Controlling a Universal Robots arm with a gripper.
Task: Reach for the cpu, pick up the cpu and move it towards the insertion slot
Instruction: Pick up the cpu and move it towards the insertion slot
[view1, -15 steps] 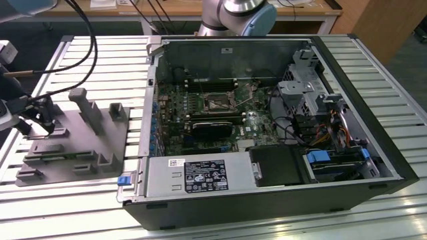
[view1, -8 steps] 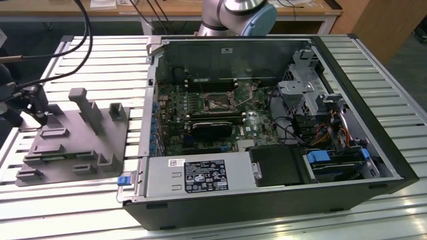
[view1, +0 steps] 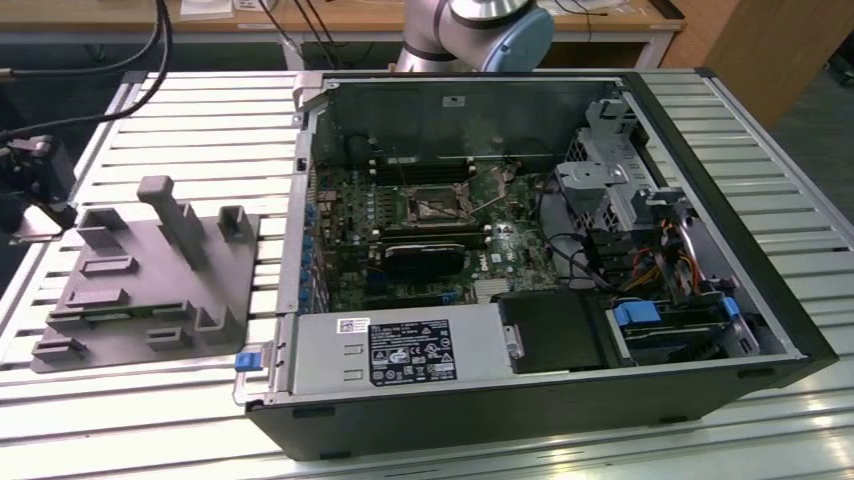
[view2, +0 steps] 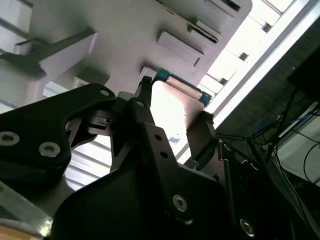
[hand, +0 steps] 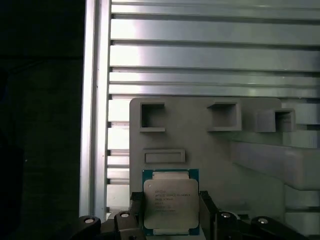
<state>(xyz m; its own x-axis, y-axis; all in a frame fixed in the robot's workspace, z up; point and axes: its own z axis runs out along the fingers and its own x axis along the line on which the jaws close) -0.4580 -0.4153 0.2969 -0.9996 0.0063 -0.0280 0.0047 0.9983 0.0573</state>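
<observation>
Silvery square cpu (hand: 170, 202), black metal-framed insertion slot (view1: 434, 206)

hand (hand: 170, 197) pointing down, 2 dark fingers (hand: 136, 207) closed inward, grey arm joint (view1: 481, 30) well apart

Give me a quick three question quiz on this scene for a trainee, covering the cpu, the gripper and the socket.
1. True or false: the cpu already sits in the insertion slot.
2. The gripper is nearest to which of these? A the cpu, B the insertion slot, C the computer case.
3. In the exterior view, on which side of the computer case does the grey fixture stand?

Key: 1 false; 2 A; 3 the exterior view's left.
</observation>
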